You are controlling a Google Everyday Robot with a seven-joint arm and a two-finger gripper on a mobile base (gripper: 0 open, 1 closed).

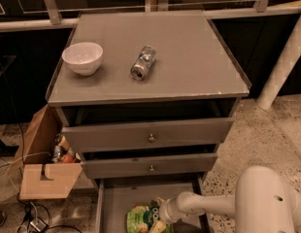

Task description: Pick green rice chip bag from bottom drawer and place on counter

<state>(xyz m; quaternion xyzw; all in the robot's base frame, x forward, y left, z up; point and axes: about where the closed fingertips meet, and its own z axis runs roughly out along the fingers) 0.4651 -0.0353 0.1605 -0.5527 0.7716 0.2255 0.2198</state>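
Note:
The green rice chip bag [143, 219] lies on the floor of the open bottom drawer [114, 203], near its front, at the bottom edge of the camera view. My gripper [158, 216] reaches into the drawer from the right on a white arm [209, 205] and sits at the bag's right side, touching or just over it. The counter [189, 57] is the flat grey top of the cabinet, above the two knobbed drawers.
A white bowl [82, 58] and a silver can [143, 62] lying on its side rest on the counter. The top drawer [150, 135] and middle drawer [150, 166] stand slightly pulled out. A cardboard box [43, 166] with items stands left of the cabinet. A white post [284, 57] stands at right.

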